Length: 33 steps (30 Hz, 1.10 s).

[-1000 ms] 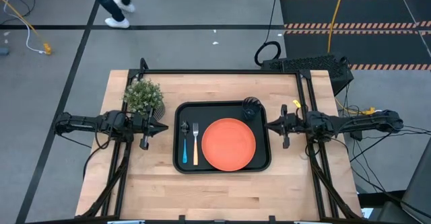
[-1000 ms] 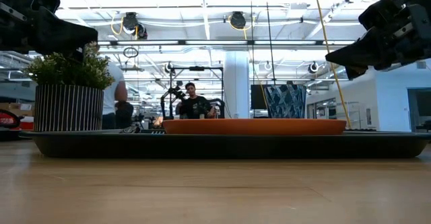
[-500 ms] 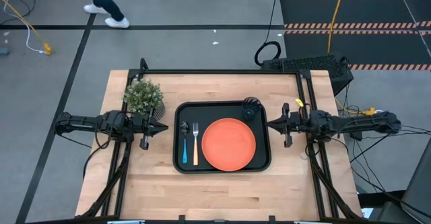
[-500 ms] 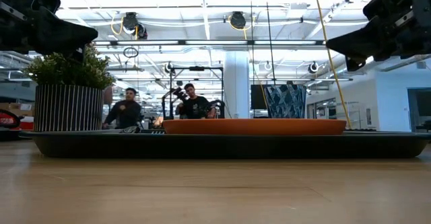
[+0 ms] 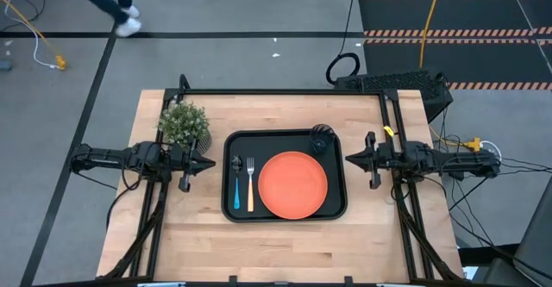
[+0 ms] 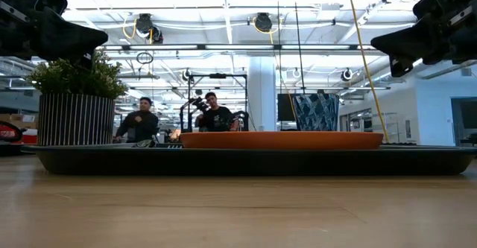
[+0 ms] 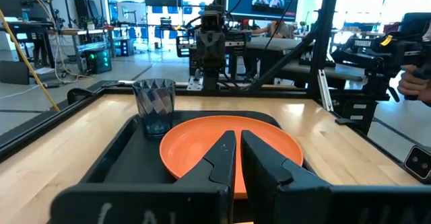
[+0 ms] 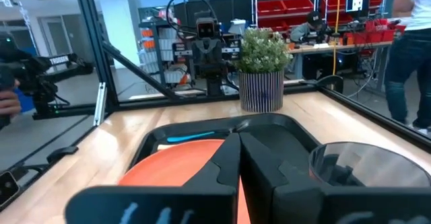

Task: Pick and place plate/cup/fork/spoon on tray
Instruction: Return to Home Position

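Note:
The black tray (image 5: 285, 140) lies at the table's middle. On it rest the orange plate (image 5: 293, 184), the dark cup (image 5: 321, 139) at its far right corner, and the tan-handled fork (image 5: 251, 186) beside the blue-handled spoon (image 5: 236, 186) on its left side. My left gripper (image 5: 212, 163) hovers level off the tray's left rim, shut and empty; it points at the plate (image 7: 202, 146) and cup (image 7: 155, 106). My right gripper (image 5: 348, 159) hovers level off the tray's right rim, shut and empty (image 8: 238, 140). Both hang above table height (image 6: 104, 38) (image 6: 374, 45).
A potted green plant (image 5: 184, 123) in a striped pot stands on the wood just beyond the tray's far left corner, close to my left gripper. A black frame rail (image 5: 285, 91) runs along the table's far edge. Bare wood (image 5: 285, 252) lies toward the near edge. People move beyond the table.
My right gripper has drawn back a little toward the table's right edge and risen slightly, staying shut and level. The things on the tray have kept their places.

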### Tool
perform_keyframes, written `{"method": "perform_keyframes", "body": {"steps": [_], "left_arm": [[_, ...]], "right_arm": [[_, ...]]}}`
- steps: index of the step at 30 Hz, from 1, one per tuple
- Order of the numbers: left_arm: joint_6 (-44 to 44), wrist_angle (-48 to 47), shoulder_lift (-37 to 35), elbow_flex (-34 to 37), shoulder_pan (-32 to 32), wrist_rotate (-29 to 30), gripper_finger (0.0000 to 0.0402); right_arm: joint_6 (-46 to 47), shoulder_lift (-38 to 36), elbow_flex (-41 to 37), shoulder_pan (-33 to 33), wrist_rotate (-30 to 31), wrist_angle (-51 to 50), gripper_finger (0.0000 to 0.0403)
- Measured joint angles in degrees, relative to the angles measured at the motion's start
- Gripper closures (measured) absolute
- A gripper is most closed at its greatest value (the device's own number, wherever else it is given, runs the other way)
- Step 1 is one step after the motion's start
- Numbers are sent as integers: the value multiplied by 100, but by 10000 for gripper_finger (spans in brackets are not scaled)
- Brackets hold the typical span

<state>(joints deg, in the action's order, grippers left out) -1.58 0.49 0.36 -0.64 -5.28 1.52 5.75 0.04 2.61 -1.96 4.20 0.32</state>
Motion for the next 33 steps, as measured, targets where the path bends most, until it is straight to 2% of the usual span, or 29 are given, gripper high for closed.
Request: {"method": "perform_keyframes", "body": {"steps": [9, 19, 27, 33], "left_arm": [[57, 2, 2, 0, -2, -2, 376], [860, 11, 2, 2, -2, 0, 376], [708, 13, 2, 2, -2, 0, 376], [722, 20, 2, 2, -2, 0, 376]], "right_arm": [[22, 6, 0, 0, 1, -59, 403], [105, 13, 0, 0, 7, -55, 403], [105, 14, 0, -2, 46, 496, 403], [105, 15, 0, -2, 43, 504, 403]]}}
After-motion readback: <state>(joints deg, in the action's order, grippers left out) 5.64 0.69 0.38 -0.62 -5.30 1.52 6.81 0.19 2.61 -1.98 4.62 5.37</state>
